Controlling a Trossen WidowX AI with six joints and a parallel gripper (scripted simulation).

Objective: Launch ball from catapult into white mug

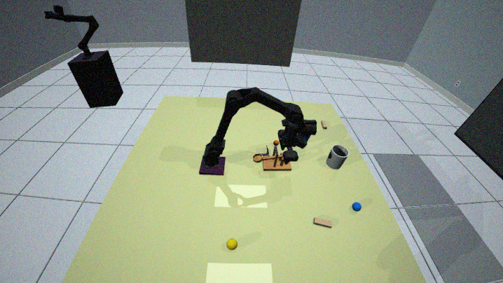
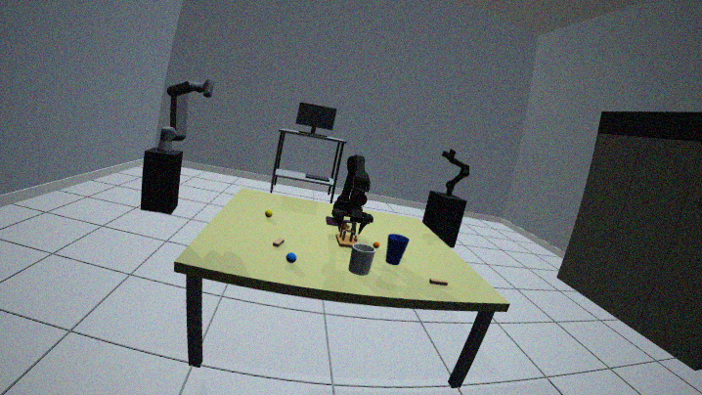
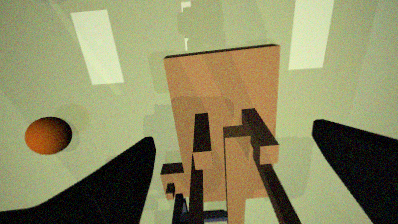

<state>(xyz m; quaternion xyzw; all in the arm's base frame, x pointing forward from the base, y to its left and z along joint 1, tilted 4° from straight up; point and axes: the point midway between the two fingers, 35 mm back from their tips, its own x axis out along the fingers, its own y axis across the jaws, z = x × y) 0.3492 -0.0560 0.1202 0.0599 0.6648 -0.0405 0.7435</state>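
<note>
The wooden catapult (image 1: 277, 164) (image 2: 346, 239) (image 3: 225, 85) stands on the yellow table (image 1: 140, 211) (image 2: 236, 236), with its spoon (image 1: 258, 157) pointing away from the white mug (image 1: 337, 156) (image 2: 362, 258). The mug stands upright a short way off. My gripper (image 1: 278, 154) (image 2: 351, 227) (image 3: 232, 135) is open and empty, with its fingers spread on either side of the catapult's frame, just above it. A small orange ball (image 1: 276, 142) (image 2: 376, 243) (image 3: 48, 135) lies on the table beside the catapult, outside my fingers.
A blue cup (image 2: 396, 248) stands near the mug. A blue ball (image 1: 356, 206) (image 2: 290, 256), a yellow ball (image 1: 231, 243) (image 2: 268, 213) and two wooden blocks (image 1: 322, 222) (image 1: 324, 124) lie scattered on the table. My arm's base (image 1: 211, 165) is left of the catapult.
</note>
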